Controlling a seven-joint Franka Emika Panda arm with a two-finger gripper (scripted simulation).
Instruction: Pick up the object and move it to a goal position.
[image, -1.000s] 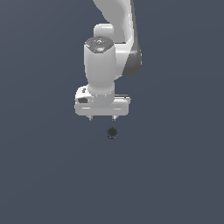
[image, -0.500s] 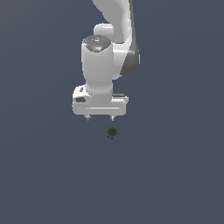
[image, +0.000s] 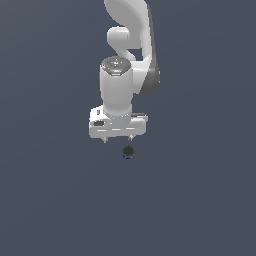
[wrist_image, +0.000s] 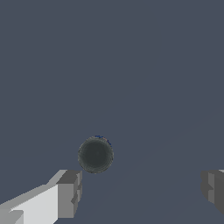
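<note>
The object (image: 128, 151) is a tiny, almost black can lying on the flat grey-blue surface, just below the white gripper (image: 118, 140) in the exterior view. Its fingers point down and stand wide apart, holding nothing. In the wrist view the object (wrist_image: 96, 154) shows as a dark round disc with a faint blue glint on its rim. It lies ahead of the gap between the two grey fingertips (wrist_image: 70, 192), nearer to this one than to the other. The gripper (wrist_image: 142, 189) is open and does not touch the object.
The white arm (image: 131, 60) rises from the gripper toward the top of the exterior view. The ground (image: 200, 190) is a plain grey-blue plane with no other objects or edges in view.
The gripper has shifted slightly toward the exterior view's right and a little lower, staying open. The object has not moved.
</note>
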